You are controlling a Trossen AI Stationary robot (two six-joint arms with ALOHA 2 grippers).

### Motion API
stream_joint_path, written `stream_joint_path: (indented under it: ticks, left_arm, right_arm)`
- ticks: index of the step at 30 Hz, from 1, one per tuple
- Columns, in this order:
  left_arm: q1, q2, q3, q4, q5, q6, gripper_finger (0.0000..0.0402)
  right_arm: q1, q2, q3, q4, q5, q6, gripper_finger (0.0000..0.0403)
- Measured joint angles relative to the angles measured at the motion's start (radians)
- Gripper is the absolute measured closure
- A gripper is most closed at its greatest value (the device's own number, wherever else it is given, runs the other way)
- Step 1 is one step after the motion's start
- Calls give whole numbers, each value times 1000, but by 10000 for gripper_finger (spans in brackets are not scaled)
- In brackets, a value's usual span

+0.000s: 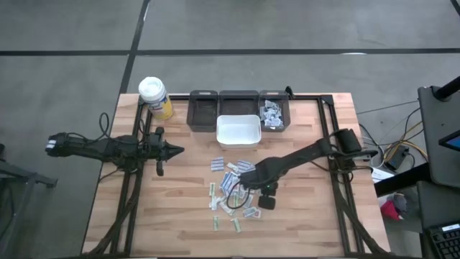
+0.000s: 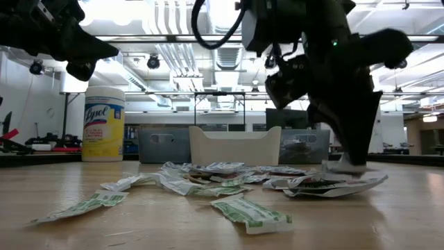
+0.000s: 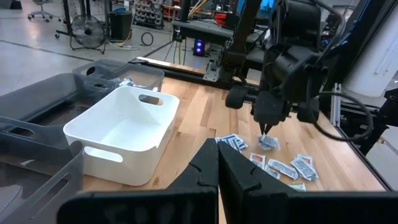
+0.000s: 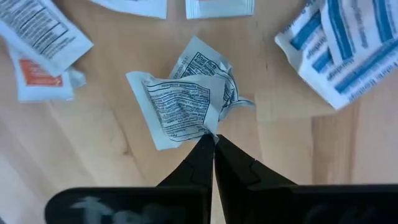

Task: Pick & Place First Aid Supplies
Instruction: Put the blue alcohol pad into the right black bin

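Black right tool [image 4: 213,142] reaches down below the white bin [image 1: 238,131], pinching a crumpled packet [image 4: 183,99] among scattered first aid supplies [image 1: 231,193] on the counter [image 1: 180,216]; left tool [image 1: 177,150], clenched, hovers beside the bin.

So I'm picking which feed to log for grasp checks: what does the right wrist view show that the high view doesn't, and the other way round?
Only the right wrist view shows the right gripper shut on the edge of a crumpled white packet with black print, and the print on nearby packets.

Only the high view shows the whole layout: the white bin, the three dark bins behind it, the yellow bottle, and the left gripper waiting shut at the left, away from the supplies.

Both show the scattered packets on the wooden table.
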State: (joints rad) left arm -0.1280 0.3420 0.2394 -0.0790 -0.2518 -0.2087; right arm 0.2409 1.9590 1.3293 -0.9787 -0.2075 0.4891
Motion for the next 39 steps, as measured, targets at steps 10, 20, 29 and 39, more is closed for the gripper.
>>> stream_joint_path:
  ticks: [10, 20, 29, 39]
  left_arm:
    - [0, 0, 0, 4, 0, 0, 402]
    - [0, 0, 0, 4, 0, 1, 402]
    - [0, 0, 0, 4, 0, 1, 402]
    - [0, 0, 0, 4, 0, 1, 402]
  right_arm:
    - [-3, 19, -4, 28, -1, -30, 394]
    - [-4, 19, -4, 34, -3, -37, 363]
    - [-4, 19, -4, 41, -3, -37, 318]
    - [-4, 17, 3, 42, -5, -37, 366]
